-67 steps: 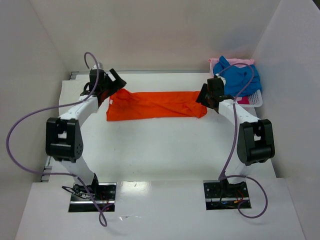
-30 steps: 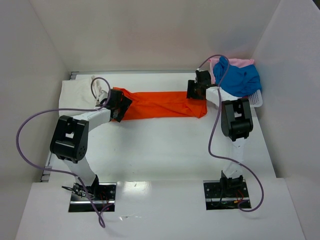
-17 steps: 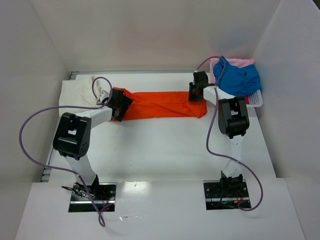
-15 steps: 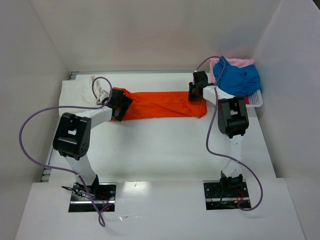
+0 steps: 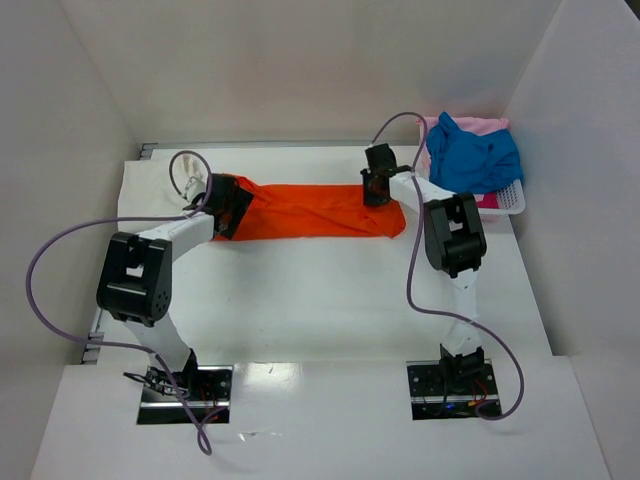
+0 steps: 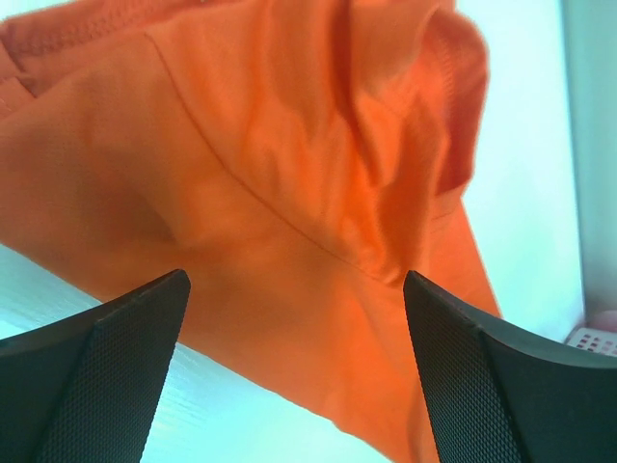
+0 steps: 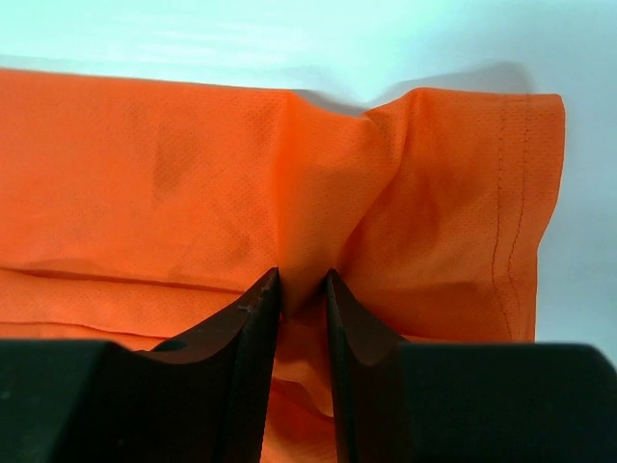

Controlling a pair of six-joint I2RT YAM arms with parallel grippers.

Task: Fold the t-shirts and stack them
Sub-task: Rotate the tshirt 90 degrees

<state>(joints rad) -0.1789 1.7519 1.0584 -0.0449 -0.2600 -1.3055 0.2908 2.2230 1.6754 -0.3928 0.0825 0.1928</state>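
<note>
The orange t-shirt (image 5: 310,210) lies across the back of the table as a long folded strip. My right gripper (image 5: 375,188) sits on its right end, and the right wrist view shows the gripper (image 7: 302,280) shut on a raised pinch of orange cloth (image 7: 145,193). My left gripper (image 5: 225,205) hovers at the strip's left end. There it stands wide open (image 6: 294,280) over the orange t-shirt (image 6: 289,145), with nothing gripped. A blue t-shirt (image 5: 475,155) and a pale pink one (image 5: 482,125) are heaped at the back right. A cream-white t-shirt (image 5: 150,188) lies flat at the far left.
A white plastic basket (image 5: 512,200) holds the blue and pink heap against the right wall. White walls close in the table on the left, back and right. Purple cables loop off both arms.
The right gripper has closed onto the orange t-shirt's right end and drawn it slightly left. The left gripper has shifted a little down and toward the front, still open.
</note>
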